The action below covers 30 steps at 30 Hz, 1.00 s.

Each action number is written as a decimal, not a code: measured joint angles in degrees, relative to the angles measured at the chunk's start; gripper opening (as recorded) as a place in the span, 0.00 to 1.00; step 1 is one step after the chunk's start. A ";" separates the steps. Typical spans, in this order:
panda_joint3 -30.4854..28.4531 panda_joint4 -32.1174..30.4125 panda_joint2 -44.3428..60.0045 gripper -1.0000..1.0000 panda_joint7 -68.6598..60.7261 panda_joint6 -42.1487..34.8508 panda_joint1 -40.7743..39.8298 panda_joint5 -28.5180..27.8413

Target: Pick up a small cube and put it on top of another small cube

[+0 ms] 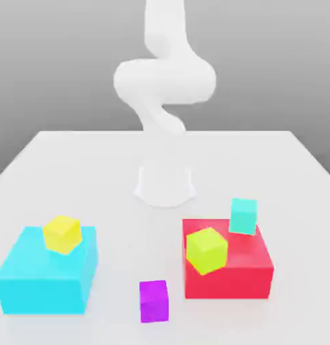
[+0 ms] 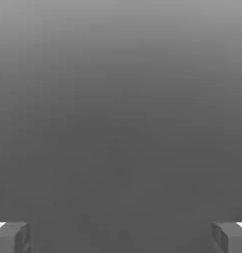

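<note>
The small purple cube (image 1: 153, 300) rests on the white table near its front edge, between the two big blocks. The small lime yellow-green cube (image 1: 206, 251) sits on top of the big red block (image 1: 228, 266), toward that block's left side in the exterior view. In the hand view my gripper (image 2: 121, 237) is open, its two grey fingertips (image 2: 12, 237) spread far apart with nothing between them, facing plain grey background. The white arm (image 1: 164, 87) rises from its base at the table's middle.
A small teal cube (image 1: 243, 215) stands on the red block's far right corner. A big cyan block (image 1: 48, 269) at the exterior view's left carries a small yellow cube (image 1: 62, 234). The arm's round base (image 1: 164, 185) stands behind the blocks.
</note>
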 joint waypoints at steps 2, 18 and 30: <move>0.60 -1.39 3.65 0.50 4.45 1.87 -0.98 1.43; 8.13 -11.93 31.03 0.50 42.83 16.14 -8.64 5.46; 4.66 -18.20 52.14 0.50 76.99 28.46 -7.53 -5.10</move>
